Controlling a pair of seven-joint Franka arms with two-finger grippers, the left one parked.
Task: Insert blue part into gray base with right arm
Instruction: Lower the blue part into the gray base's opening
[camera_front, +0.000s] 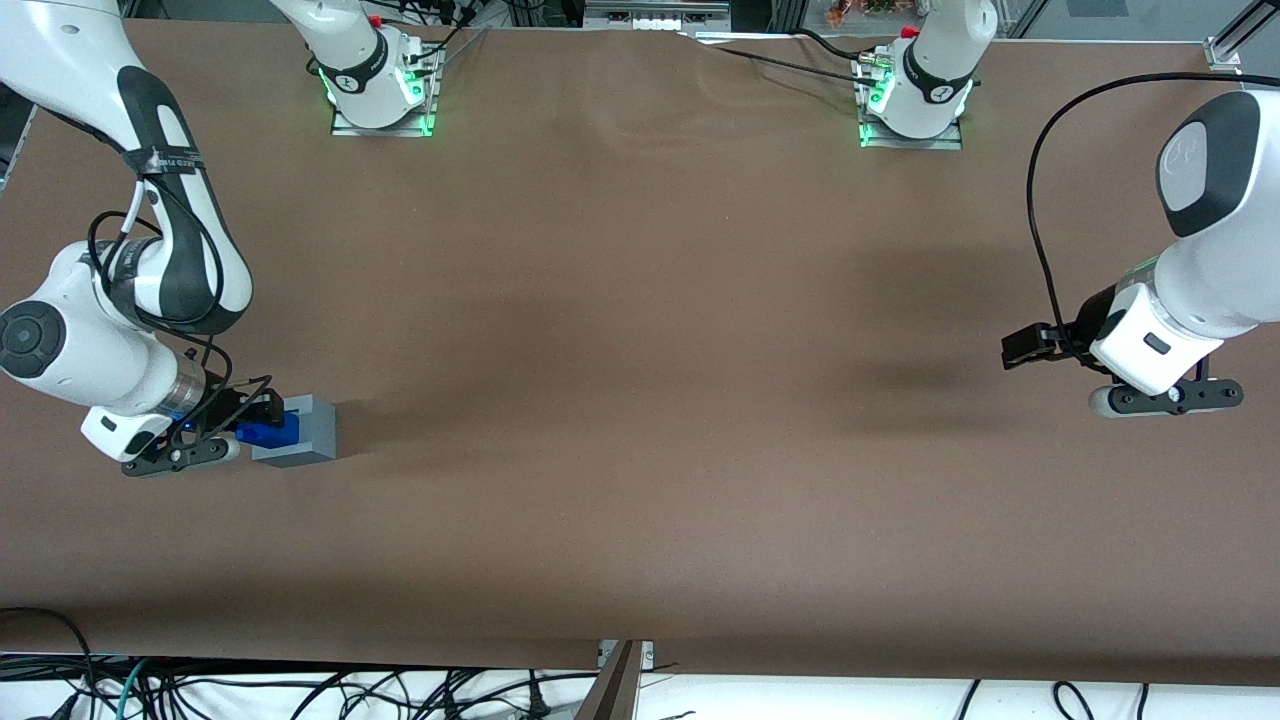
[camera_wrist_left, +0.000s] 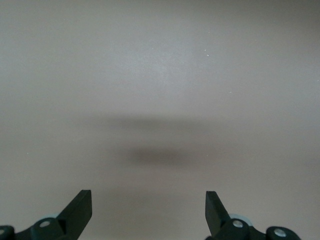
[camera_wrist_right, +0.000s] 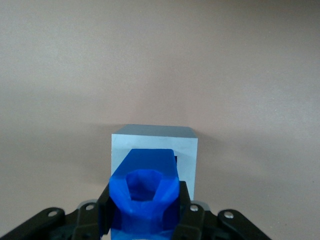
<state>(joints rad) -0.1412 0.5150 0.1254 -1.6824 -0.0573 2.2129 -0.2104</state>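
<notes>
The gray base is a light-gray cube on the brown table at the working arm's end. My right arm's gripper is shut on the blue part and holds it low, right over the top face of the base. In the right wrist view the blue part sits clamped between the two black fingers, its hollow end facing the camera. It covers most of the top of the gray base, so the square recess is hidden. I cannot tell whether the part touches the base.
Brown table surface stretches away toward the parked arm's end. Both arm mounts with green lights stand at the edge farthest from the front camera. Cables hang below the near edge.
</notes>
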